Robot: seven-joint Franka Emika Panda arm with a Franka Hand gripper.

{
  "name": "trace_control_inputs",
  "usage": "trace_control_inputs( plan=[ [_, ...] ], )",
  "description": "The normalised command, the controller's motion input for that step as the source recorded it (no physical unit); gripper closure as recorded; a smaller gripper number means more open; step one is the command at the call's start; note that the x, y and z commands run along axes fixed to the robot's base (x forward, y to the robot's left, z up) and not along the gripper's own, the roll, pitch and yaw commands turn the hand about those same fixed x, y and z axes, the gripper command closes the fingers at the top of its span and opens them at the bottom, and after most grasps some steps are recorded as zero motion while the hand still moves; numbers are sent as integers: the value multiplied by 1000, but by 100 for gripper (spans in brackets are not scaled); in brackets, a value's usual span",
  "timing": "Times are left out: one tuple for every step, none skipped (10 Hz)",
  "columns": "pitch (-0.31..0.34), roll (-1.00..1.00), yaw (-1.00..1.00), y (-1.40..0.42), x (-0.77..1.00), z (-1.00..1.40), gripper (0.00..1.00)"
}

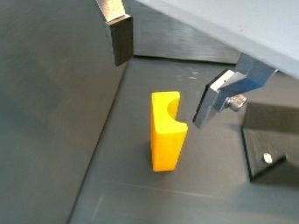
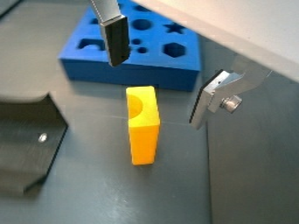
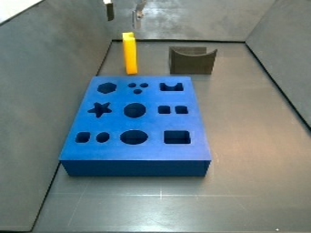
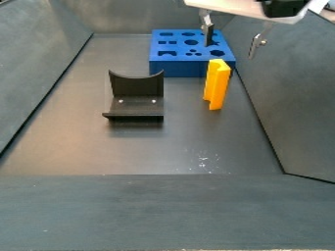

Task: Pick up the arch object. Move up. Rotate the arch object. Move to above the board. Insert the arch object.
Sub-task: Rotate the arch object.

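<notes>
The arch object is a yellow-orange block standing upright on the dark floor, its curved notch running down one side; it also shows in the other views. The gripper hangs open above it, one finger to each side, touching nothing. In the side views the gripper is clearly higher than the block's top. The board, a thick blue slab with shaped holes, lies flat just beside the arch object.
The fixture, a dark bracket on a base plate, stands on the floor beside the arch object, away from the board. Grey walls enclose the floor on all sides.
</notes>
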Motion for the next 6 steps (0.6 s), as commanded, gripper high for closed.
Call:
trace_control_inputs(
  plan=[
    [-7,-4,-1000,13,25,-34,0],
    [-7,-4,-1000,13,25,-34,0],
    [-8,-4,-1000,13,25,-34,0],
    [-9,-5,-1000,13,25,-34,0],
    [-10,-5,-1000,13,25,-34,0],
    [-11,-6,-1000,13,25,-34,0]
  ],
)
